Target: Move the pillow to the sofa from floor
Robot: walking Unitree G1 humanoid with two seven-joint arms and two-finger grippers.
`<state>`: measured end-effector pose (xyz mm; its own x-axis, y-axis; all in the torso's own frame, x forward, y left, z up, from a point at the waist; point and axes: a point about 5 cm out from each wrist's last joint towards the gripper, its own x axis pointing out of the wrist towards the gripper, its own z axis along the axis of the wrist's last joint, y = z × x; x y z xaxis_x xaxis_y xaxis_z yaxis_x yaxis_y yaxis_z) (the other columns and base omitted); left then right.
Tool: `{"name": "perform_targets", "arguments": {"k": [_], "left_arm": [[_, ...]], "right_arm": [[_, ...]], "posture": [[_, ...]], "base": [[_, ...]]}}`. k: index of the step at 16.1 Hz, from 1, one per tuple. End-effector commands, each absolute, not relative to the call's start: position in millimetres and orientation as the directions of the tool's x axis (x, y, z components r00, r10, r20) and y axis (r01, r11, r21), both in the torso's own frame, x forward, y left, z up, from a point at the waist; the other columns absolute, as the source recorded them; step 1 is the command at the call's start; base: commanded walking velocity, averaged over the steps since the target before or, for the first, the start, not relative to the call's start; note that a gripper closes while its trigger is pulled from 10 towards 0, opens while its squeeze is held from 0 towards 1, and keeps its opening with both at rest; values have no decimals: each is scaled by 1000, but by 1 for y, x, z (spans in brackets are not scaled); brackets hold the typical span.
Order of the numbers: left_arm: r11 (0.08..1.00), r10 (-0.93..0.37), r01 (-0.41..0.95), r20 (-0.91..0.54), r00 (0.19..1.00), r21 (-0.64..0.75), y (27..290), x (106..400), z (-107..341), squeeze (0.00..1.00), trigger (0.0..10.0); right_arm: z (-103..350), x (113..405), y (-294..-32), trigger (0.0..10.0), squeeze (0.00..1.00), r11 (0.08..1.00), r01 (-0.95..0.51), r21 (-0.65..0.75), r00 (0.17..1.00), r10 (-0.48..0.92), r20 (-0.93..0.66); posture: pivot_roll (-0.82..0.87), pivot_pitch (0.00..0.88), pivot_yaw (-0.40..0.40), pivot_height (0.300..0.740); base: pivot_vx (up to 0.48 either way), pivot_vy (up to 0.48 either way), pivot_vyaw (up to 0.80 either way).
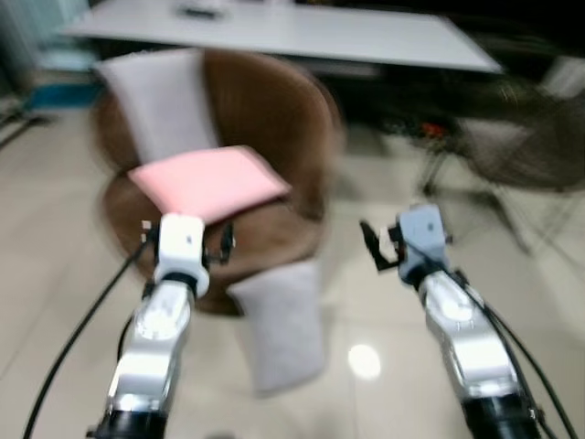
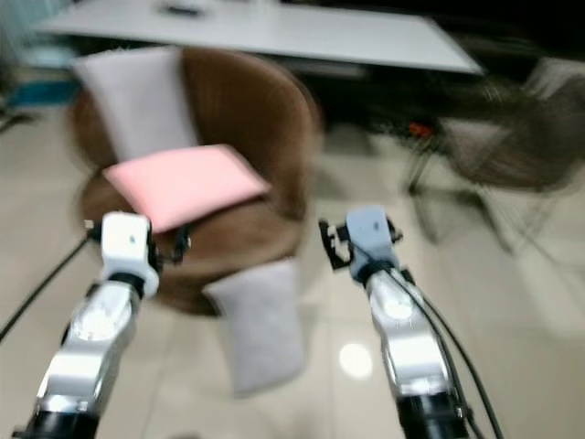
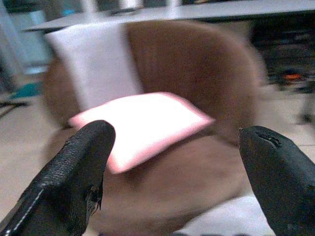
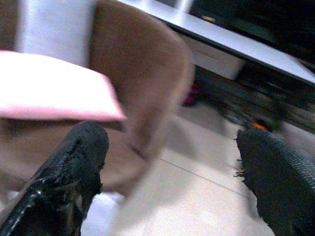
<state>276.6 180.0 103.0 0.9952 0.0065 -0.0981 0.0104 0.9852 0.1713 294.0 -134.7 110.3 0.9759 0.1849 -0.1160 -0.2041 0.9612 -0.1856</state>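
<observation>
A grey pillow (image 1: pixel 279 325) stands on the tiled floor, leaning against the front of a round brown sofa chair (image 1: pixel 274 110). On the chair's seat lies a pink pillow (image 1: pixel 208 180), and a pale grey pillow (image 1: pixel 164 105) rests against its back. Both arms are raised in front of the chair. My left gripper (image 1: pixel 186 236) is open and empty, level with the seat's front edge and left of the floor pillow. My right gripper (image 1: pixel 407 240) is open and empty too, hanging over bare floor to the right of the chair. The picture is blurred.
A long white table (image 1: pixel 302 32) runs behind the chair. A dark wire-frame chair (image 1: pixel 521 146) stands at the right, with dark clutter under the table beside it. Shiny tiled floor (image 1: pixel 366 361) lies open to the right of the floor pillow.
</observation>
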Motion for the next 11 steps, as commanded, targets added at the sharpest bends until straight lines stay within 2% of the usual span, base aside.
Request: {"name": "perform_targets", "arguments": {"k": [1, 11], "left_arm": [[986, -14, 28, -87, 996, 167, 175, 280, 106, 976, 10000], [984, -21, 35, -82, 996, 173, 174, 284, 107, 976, 10000]], "right_arm": [[111, 294, -148, 10000, 0, 970, -155, -186, 985, 137, -108], [109, 296, -147, 10000, 0, 973, -153, -175, 985, 135, -109]], "posture": [[-33, 0, -38, 740], [-31, 0, -26, 740]], "base": [[296, 0, 0], [294, 0, 0]]}}
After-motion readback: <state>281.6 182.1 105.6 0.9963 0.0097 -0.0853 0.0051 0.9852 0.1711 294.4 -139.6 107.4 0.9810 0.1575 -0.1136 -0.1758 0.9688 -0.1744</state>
